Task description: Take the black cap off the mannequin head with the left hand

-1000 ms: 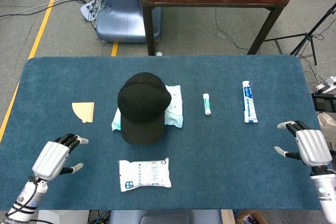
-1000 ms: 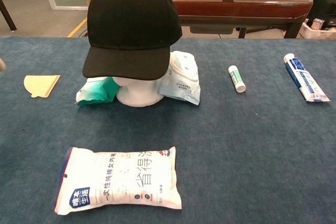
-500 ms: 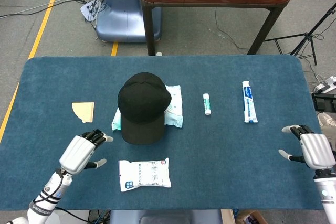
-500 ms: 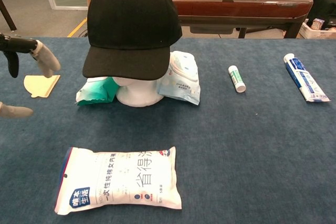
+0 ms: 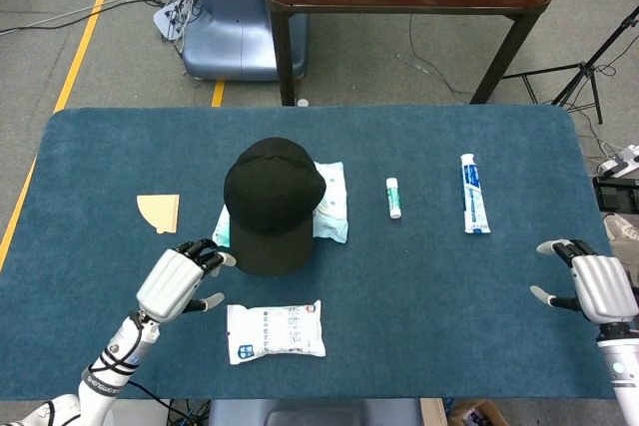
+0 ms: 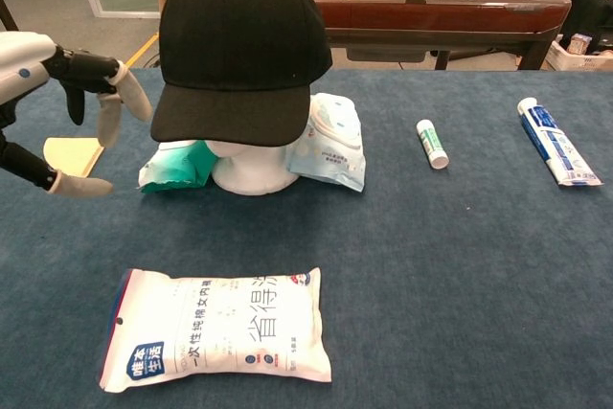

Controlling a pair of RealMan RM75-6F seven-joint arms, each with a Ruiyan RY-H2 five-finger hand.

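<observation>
The black cap sits on the white mannequin head, its brim toward the table's front edge. Only the head's lower part shows under the brim in the chest view. My left hand hovers just left of the brim, fingers apart and holding nothing, a small gap from the cap. My right hand stays open near the table's right edge, far from the cap, and shows only in the head view.
Two wipe packs lie beside the mannequin head, a green one on its left and a white one on its right. A larger pack of disposable underwear lies in front. A tan paper piece, a small tube and toothpaste also lie on the blue table.
My left hand has moved right and forward from the table's front left to just beside the cap's brim. The right hand drifted slightly toward the right edge, then held still.
</observation>
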